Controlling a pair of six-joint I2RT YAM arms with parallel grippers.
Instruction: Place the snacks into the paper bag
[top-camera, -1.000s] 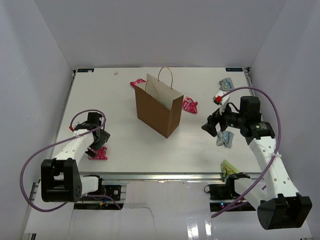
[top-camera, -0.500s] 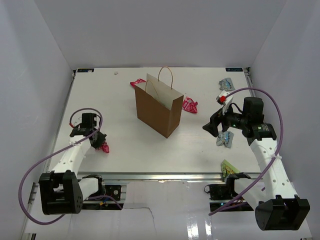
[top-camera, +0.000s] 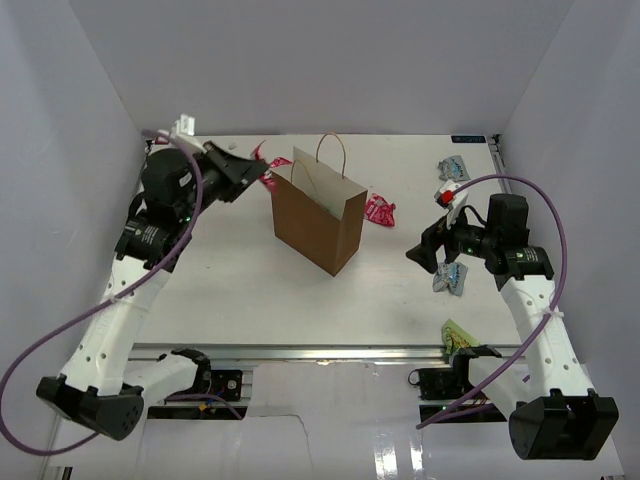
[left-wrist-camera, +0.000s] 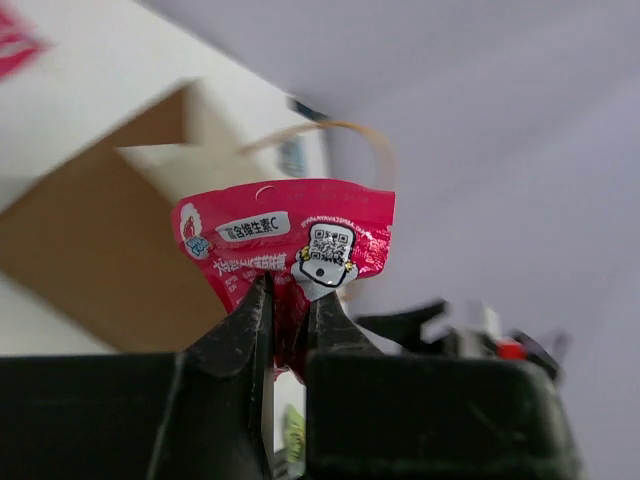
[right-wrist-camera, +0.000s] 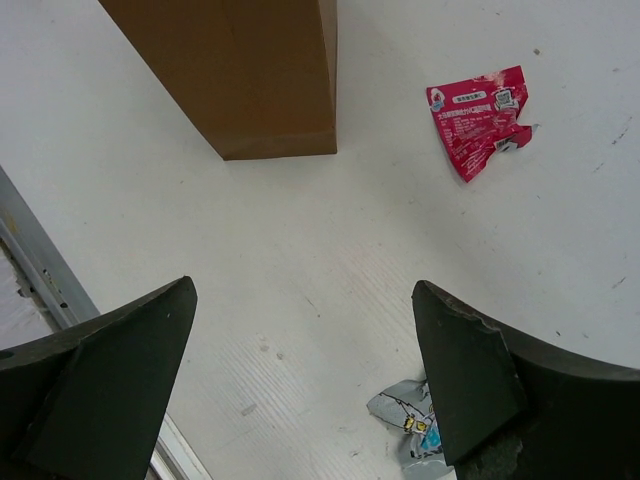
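Observation:
The brown paper bag (top-camera: 318, 215) stands upright and open at mid-table. My left gripper (top-camera: 252, 170) hangs raised just left of the bag's top, shut on a pink-red snack packet (left-wrist-camera: 290, 235) pinched by its lower edge. In the left wrist view the bag (left-wrist-camera: 110, 230) lies behind the packet. My right gripper (top-camera: 425, 250) hovers open over the table right of the bag, nothing between its fingers. A blue-silver snack (right-wrist-camera: 410, 425) lies below its right finger. Another pink snack (top-camera: 379, 209) lies by the bag's right side.
One more blue-silver packet lies at the back right corner. A yellow-green packet (top-camera: 458, 335) lies at the front right edge near the metal rail (top-camera: 320, 352). White walls close in the table on three sides.
The left gripper shut on the pink packet at the front left of the table. It then lifted the packet up and back to the left of the bag's top. The right arm barely moved.

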